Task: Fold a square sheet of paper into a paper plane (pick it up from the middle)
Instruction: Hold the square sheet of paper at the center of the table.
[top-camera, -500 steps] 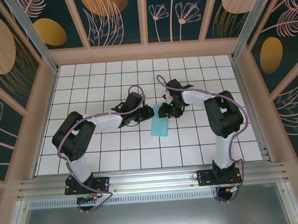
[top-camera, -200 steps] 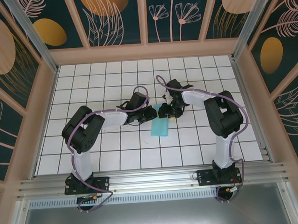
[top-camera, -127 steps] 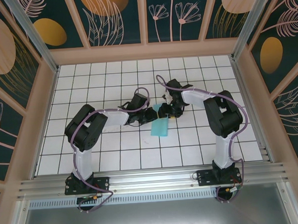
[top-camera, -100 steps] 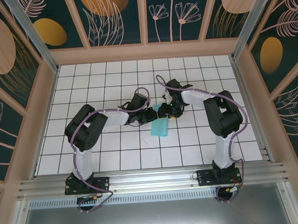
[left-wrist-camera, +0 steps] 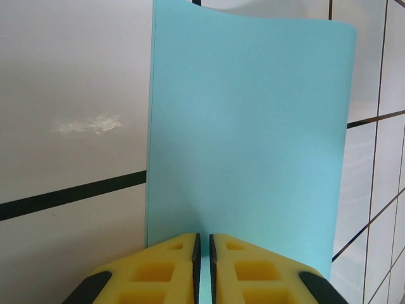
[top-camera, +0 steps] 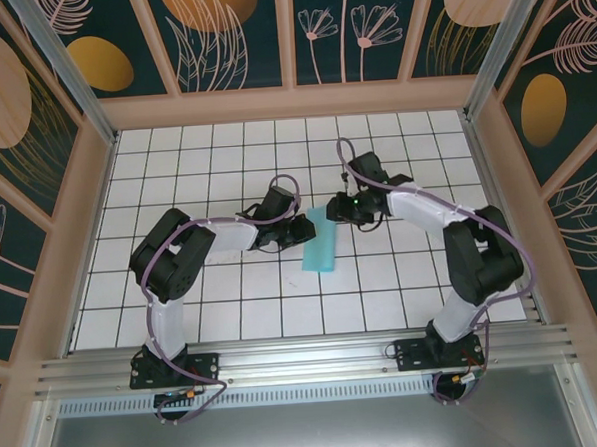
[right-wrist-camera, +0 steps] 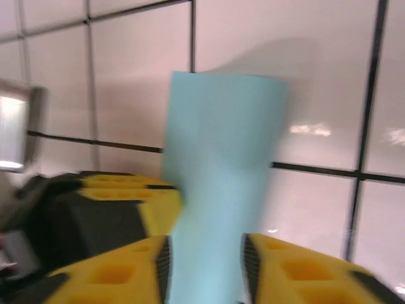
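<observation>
Top external view: a white tiled bench (top-camera: 182, 290) with two black robot arms reaching in from its near edge. The square sheet of paper (top-camera: 320, 247), turquoise and already folded into a narrow rectangle, lies near the middle of the bench with its long sides running roughly from the near edge towards the far edge. The left gripper (top-camera: 303, 226) meets the sheet at its far end from the left. The right gripper (top-camera: 335, 212) meets the same end from the right.

Left wrist view: two yellow fingers (left-wrist-camera: 164, 266) stand slightly apart at the near edge of the paper, not pinching it. The sheet runs away from them, smooth and slightly bowed at its far edge.

Right wrist view, blurred: the right gripper's yellow fingers (right-wrist-camera: 297, 272) stand partway apart with the strip of paper between them. The blur makes it hard to say whether they touch the paper.

The step in hand looks like taking a hold on this end so that the next fold can be made. To do it well:
- The left pinch should be firm and level.
- The right gripper should close squarely on the paper without pushing it sideways.
- Both should draw the strip flat before any crease is pressed, since thin paper buckles easily.
</observation>
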Controlling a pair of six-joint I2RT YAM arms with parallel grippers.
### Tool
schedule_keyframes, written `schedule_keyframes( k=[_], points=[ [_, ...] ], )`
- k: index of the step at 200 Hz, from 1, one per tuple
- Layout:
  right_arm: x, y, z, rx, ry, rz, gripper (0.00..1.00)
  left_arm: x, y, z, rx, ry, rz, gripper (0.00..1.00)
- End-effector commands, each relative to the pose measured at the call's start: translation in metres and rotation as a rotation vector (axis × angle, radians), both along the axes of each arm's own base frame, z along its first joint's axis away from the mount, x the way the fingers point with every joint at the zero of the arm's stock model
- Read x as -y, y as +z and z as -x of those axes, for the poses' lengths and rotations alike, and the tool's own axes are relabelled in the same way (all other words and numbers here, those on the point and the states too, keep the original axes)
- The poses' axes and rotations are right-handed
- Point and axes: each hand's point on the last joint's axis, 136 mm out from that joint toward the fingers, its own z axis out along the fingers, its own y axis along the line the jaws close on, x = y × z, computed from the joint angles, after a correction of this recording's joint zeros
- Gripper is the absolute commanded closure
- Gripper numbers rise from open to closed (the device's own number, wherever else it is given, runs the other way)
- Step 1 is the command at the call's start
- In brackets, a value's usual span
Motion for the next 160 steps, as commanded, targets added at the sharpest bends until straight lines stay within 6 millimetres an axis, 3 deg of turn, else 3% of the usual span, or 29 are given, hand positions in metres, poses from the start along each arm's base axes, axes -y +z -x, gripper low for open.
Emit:
schedule_keyframes(
  k=[1, 8, 31, 86, 160],
  points=[
    [-0.019, 0.002, 0.008, -0.040, -0.038, -0.176, 0.69, -0.015, -0.025, 0.012, -0.040, 0.002, -0.085, 0.85],
    [-0.020, 0.000, 0.010, -0.053, -0.047, -0.192, 0.77, -0.015, -0.025, 0.012, -0.041, 0.003, -0.084, 0.85],
    [-0.027, -0.005, 0.018, -0.081, -0.041, -0.248, 0.83, -0.015, -0.026, 0.012, -0.045, 0.003, -0.083, 0.84],
    [-0.032, -0.013, 0.030, -0.107, -0.008, -0.283, 0.84, -0.014, -0.028, 0.013, -0.050, -0.001, -0.081, 0.84],
    [-0.015, -0.057, 0.040, -0.182, -0.026, -0.171, 0.83, -0.015, -0.032, 0.014, -0.057, -0.006, -0.090, 0.84]
  ],
)
